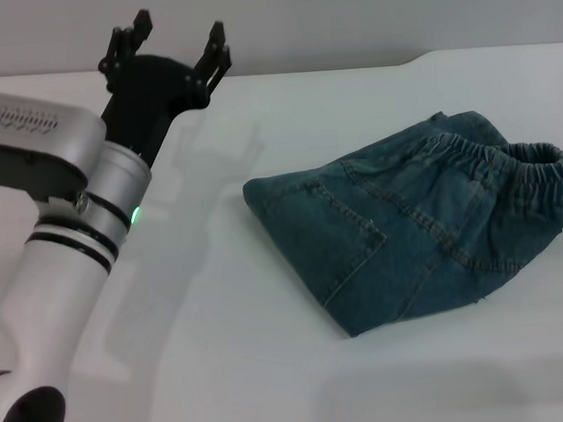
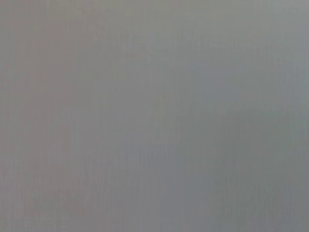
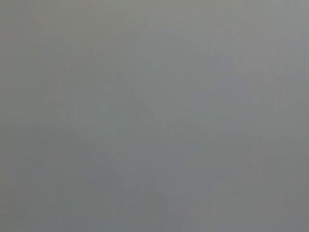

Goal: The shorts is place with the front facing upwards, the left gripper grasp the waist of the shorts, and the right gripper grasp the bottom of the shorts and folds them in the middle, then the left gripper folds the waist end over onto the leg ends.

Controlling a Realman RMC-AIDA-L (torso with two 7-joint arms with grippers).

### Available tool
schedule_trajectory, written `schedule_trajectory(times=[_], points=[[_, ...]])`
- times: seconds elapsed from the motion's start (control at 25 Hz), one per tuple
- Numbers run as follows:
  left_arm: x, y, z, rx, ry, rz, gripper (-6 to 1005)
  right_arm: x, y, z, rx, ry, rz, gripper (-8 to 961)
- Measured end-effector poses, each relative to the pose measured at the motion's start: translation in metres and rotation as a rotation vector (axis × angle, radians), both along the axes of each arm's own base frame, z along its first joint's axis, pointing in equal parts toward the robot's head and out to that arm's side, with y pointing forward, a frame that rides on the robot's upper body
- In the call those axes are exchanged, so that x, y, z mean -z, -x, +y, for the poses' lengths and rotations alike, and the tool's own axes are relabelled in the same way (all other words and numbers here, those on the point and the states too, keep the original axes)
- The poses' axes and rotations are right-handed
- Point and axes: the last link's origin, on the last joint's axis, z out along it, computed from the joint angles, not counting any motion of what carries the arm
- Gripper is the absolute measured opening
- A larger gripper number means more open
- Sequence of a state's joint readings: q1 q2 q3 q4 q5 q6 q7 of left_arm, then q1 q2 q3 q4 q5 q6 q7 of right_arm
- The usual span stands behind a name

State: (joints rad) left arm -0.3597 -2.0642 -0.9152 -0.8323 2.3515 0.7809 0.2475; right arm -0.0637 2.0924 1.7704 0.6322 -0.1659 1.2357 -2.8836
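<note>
Head view first — what do the shorts [image 1: 413, 226] look like?

— Blue-green denim, folded into a compact bundle on the right half of the white desk [image 1: 273, 366]. The gathered elastic waist [image 1: 510, 161] lies on top at the far right, its ruched band curling round the right edge. A pocket with pale stitching faces up near the middle, and the folded edge makes a blunt corner pointing left.

And the leg hems?

— Can't make them out; they sit under the upper layer or along the near edge, and I can't tell which. No print shows on the face that is up.

Where's the left claw [image 1: 175, 46]?

— Raised at the far left, well apart from the shorts, at the end of the white arm with black bands and a green light. Its black prongs are spread wide, with nothing between them. The arm runs off the lower left edge.

The right claw?

— Nowhere in the head view.

Do the wrist views help?

— No — both show only flat grey, with no claw, cloth or desk edge to be made out.
</note>
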Motion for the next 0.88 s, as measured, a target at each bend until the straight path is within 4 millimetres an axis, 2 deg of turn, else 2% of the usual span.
schedule_trajectory(times=[0.2,0.44,0.68,0.84,0.88], points=[[0.005,0.010,0.000,0.000,0.011,0.056,845,0.007,0.002,-0.007,-0.032,0.036,-0.035,26],[0.003,0.027,0.003,-0.041,0.001,0.052,844,0.003,-0.004,-0.012,-0.006,0.006,-0.016,39],[-0.015,0.051,0.008,-0.105,-0.042,-0.029,843,-0.004,-0.021,-0.015,0.094,-0.041,0.042,53],[-0.023,0.070,0.008,-0.161,-0.072,-0.020,843,-0.011,-0.037,-0.025,0.182,-0.087,0.082,62],[-0.025,0.073,0.007,-0.170,-0.077,-0.022,843,-0.012,-0.040,-0.027,0.197,-0.092,0.086,128]])
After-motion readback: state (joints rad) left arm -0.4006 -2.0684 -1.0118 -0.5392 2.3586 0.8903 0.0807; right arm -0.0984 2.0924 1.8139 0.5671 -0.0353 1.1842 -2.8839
